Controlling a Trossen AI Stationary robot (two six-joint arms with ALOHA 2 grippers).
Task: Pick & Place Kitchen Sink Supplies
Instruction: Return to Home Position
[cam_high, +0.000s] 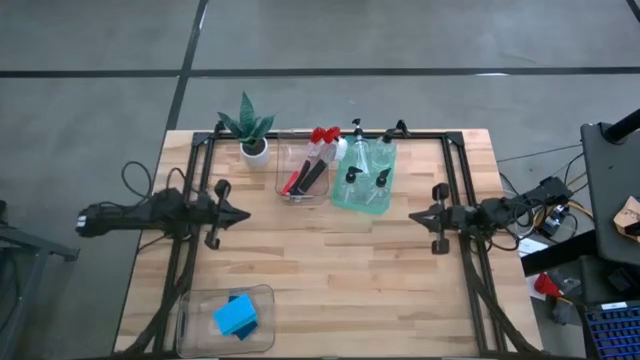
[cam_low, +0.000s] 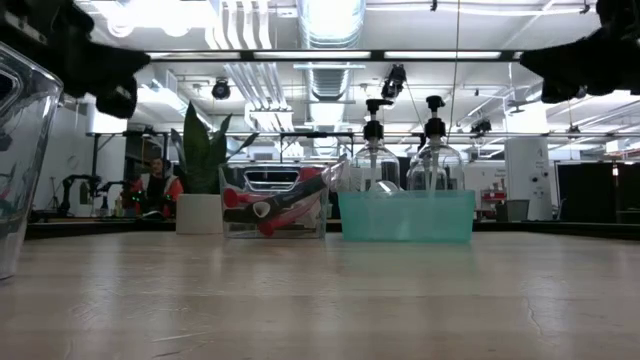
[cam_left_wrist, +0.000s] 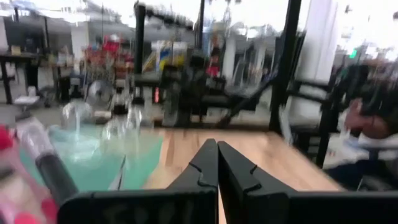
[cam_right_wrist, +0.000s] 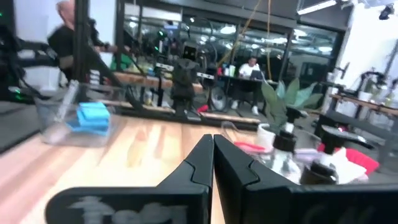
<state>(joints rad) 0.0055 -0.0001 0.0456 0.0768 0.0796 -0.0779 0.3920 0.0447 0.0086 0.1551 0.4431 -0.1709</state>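
Note:
Several clear bottles with black tops (cam_high: 368, 172) stand in a green bin (cam_high: 364, 178) at the table's far middle; they also show in the low view (cam_low: 402, 160). Red and black dish brushes (cam_high: 312, 165) lie in a clear bin (cam_high: 305, 170) left of it. Blue sponges (cam_high: 236, 316) lie in a clear bin (cam_high: 225, 320) at the near left. My left gripper (cam_high: 245, 214) is shut and empty above the table's left middle. My right gripper (cam_high: 413, 215) is shut and empty above the right middle.
A small potted green plant (cam_high: 250, 130) stands at the far left, beside the brush bin. A black frame (cam_high: 330, 135) runs along the far edge and down both sides. Bare wood (cam_high: 330, 260) lies between the grippers and toward the near edge. People show in the room beyond.

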